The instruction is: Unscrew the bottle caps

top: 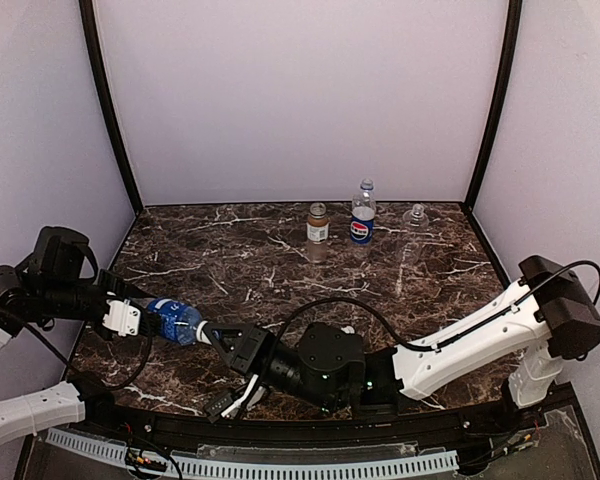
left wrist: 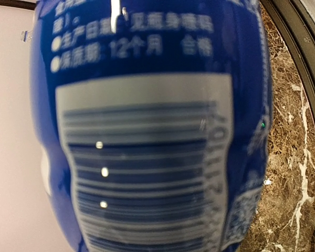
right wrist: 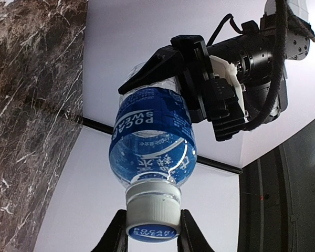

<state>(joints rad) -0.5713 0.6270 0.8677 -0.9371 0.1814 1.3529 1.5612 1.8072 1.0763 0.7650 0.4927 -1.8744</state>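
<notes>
Jaws on my right gripper [right wrist: 153, 233] are pinching the cap [right wrist: 152, 207] between them (light, probably slick), left gripper [top: 143, 313] clamping the soft bottle [right wrist: 151, 142].

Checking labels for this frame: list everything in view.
blue-label bottle: 1, clear, held sideways near left
cap: 1, white with blue top, on that bottle
brown-filled bottle: 1, brown, far centre, upright
Pepsi bottle: 1, clear, just right of it
plain clear bottle: 1, clear, far right
table: 1, dark marble, under everything
left jaws: black, shut on blue-label bottle's body
right jaws: black, shut on the cap
</notes>
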